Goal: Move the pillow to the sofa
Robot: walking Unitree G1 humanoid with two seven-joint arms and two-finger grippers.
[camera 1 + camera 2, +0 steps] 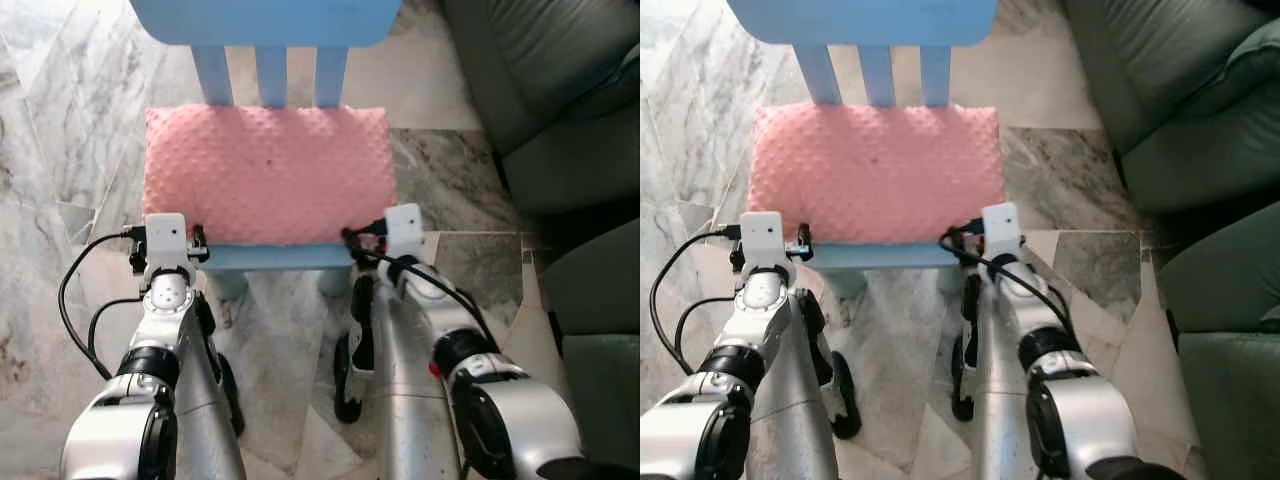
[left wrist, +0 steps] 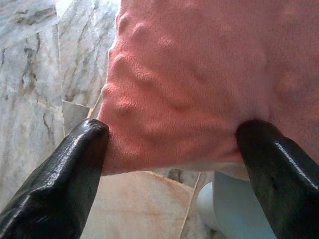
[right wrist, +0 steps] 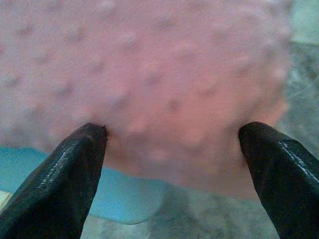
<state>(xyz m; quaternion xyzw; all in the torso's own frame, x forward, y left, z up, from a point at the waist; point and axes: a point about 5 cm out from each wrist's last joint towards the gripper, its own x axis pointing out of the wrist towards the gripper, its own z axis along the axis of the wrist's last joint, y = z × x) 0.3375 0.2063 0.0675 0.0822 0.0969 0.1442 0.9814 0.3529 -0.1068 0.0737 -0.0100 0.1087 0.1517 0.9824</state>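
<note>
Now one pink pillow (image 1: 268, 175) lies on the seat of one blue chair (image 1: 270, 40), beside the dark green sofa (image 1: 560, 110). Left gripper (image 2: 172, 137) and right gripper (image 3: 172, 132), jaws wide open, each touch its front edge without closing.

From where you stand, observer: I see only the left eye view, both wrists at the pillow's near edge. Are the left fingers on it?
Observer: The left gripper is open; its fingers straddle the pillow's near corner, tips at the fabric.
Operator: And the right?
Observer: The right gripper is open too, fingers either side of the other near corner.
Operator: What lies under that corner?
Observer: The blue chair seat edge, then marble floor.
</note>
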